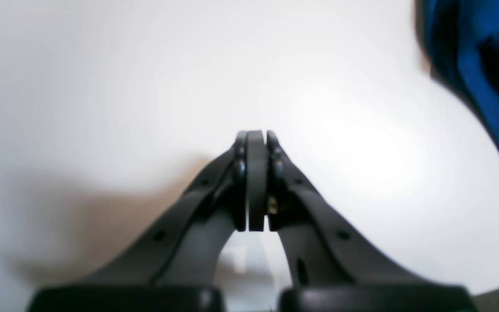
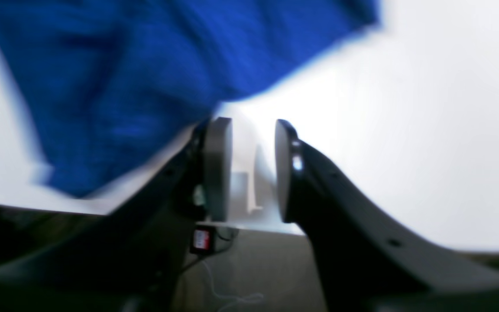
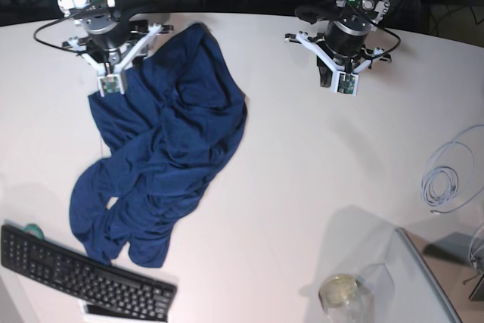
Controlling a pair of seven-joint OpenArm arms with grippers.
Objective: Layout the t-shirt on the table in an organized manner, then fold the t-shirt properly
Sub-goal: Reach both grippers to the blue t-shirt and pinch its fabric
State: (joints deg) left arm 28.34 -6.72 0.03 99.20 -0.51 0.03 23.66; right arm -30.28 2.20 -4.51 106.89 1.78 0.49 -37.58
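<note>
The navy-blue t-shirt (image 3: 159, 156) lies crumpled on the left half of the white table (image 3: 318, 172), running from the far edge down toward the keyboard. My right gripper (image 3: 110, 87) hovers at the shirt's far-left edge. In the right wrist view its jaws (image 2: 251, 125) stand apart with nothing between them, and blurred blue t-shirt fabric (image 2: 145, 73) fills the upper left just beyond the fingertips. My left gripper (image 3: 346, 87) is over bare table at the far right, well away from the shirt. Its fingers (image 1: 256, 138) are pressed together and empty; the t-shirt (image 1: 483, 65) shows only in that view's upper right corner.
A black keyboard (image 3: 83, 274) sits at the near left, touching the shirt's lower end. A coiled white cable (image 3: 442, 183) lies at the right edge. A glass jar (image 3: 340, 293) and a clear panel (image 3: 423, 277) stand at the near right.
</note>
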